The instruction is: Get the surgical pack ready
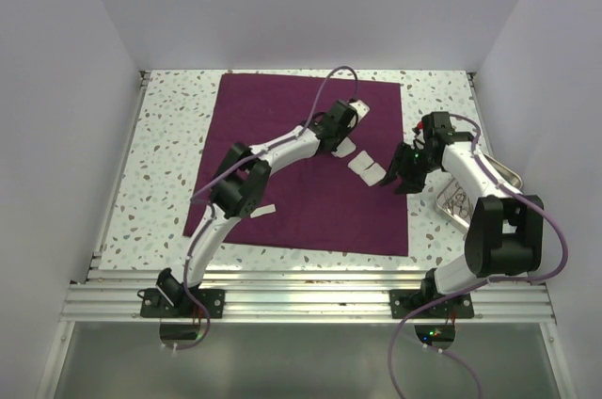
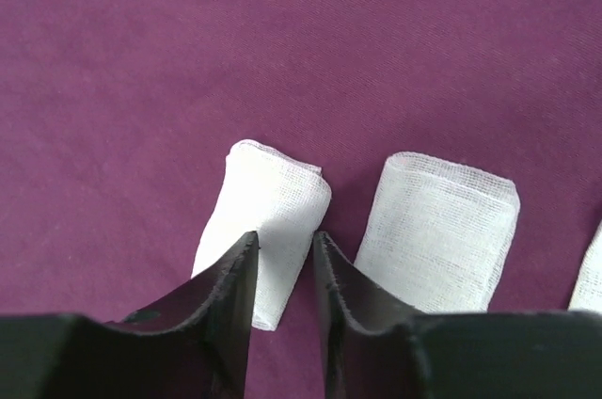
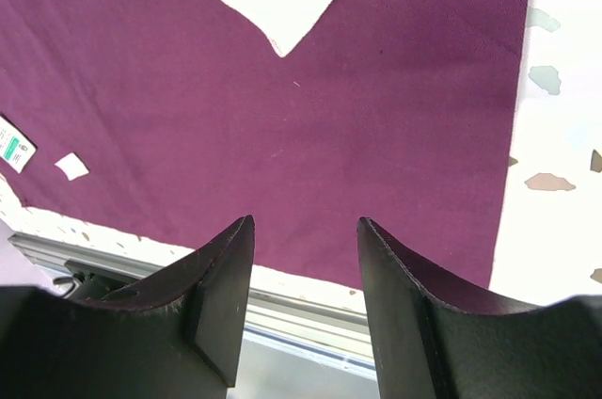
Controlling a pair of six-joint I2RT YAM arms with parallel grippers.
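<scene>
The surgical pack, a large maroon drape (image 1: 273, 145), lies spread flat across the table. Several white gauze squares lie on it near its right side. In the left wrist view my left gripper (image 2: 284, 237) hovers right over one folded gauze (image 2: 268, 201). Its jaws stand a narrow gap apart, and the gauze shows flat in that gap. A second gauze (image 2: 437, 230) lies just to the right of it. My right gripper (image 3: 306, 225) is open and empty above the drape (image 3: 282, 135), close to the middle of its right edge. From above, the right gripper (image 1: 395, 181) sits beside a gauze pair (image 1: 367, 168).
A shiny steel tray (image 1: 508, 173) holding instruments sits at the right, partly under the right arm. A small white label (image 1: 261, 211) lies on the drape by the left arm's elbow. Speckled tabletop (image 1: 160, 154) borders the drape, with white walls around and a metal rail (image 1: 301, 300) along the near edge.
</scene>
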